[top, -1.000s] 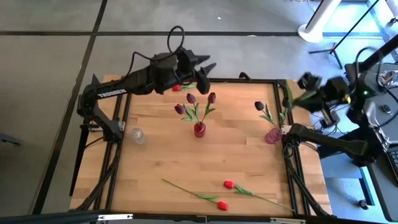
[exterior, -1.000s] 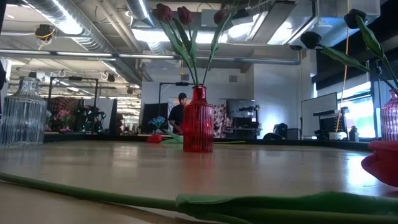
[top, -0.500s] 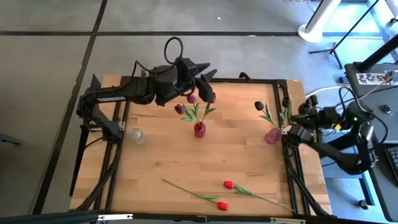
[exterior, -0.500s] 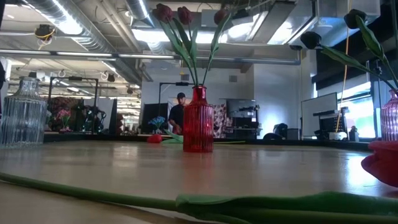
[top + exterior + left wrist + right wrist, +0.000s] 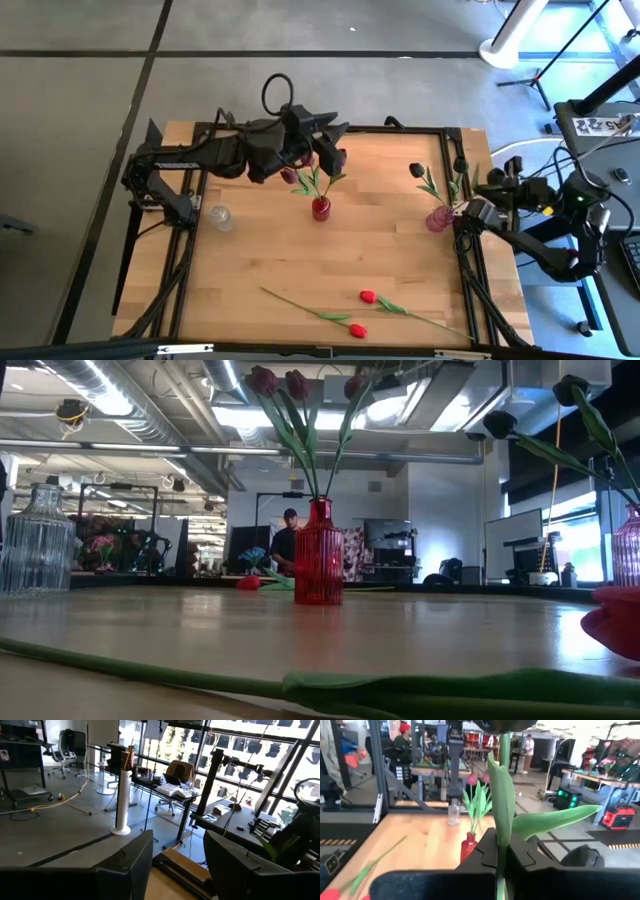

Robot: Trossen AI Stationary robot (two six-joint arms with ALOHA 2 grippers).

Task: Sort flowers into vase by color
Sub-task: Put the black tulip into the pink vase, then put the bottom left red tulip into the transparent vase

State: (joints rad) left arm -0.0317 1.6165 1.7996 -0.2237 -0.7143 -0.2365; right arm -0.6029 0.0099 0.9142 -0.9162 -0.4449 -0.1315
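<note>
My left gripper (image 5: 338, 142) (image 5: 177, 865) hangs open and level above the maroon tulips (image 5: 312, 165) that stand in the red vase (image 5: 321, 208) (image 5: 319, 555); nothing is between its fingers. At the table's right edge my right gripper (image 5: 472, 197) (image 5: 501, 860) is shut on a tulip (image 5: 502, 780) with a dark head. Beside it the pink vase (image 5: 438, 218) holds near-black tulips (image 5: 417, 170). Two red tulips (image 5: 358, 328) lie near the front edge, and another (image 5: 248, 582) lies behind the red vase. My right gripper pinches the tulip's green stem (image 5: 502, 851) between its two fingers, below the leaves. The fingers point level toward the table's left and lie across the stem. The tulip stands upright in the hold, its dark head (image 5: 500, 725) above and clear of the table.
A clear glass vase (image 5: 220, 215) (image 5: 38, 540) stands near the table's left edge. A black frame (image 5: 400, 130) borders the wooden top. A person (image 5: 288, 545) stands in the room far behind the table.
My left gripper has moved a little toward the table's front edge and now hangs over the maroon tulips, still open. My right gripper has sunk and drawn back to the table's right edge, turning as it went, with the tulip still in it.
</note>
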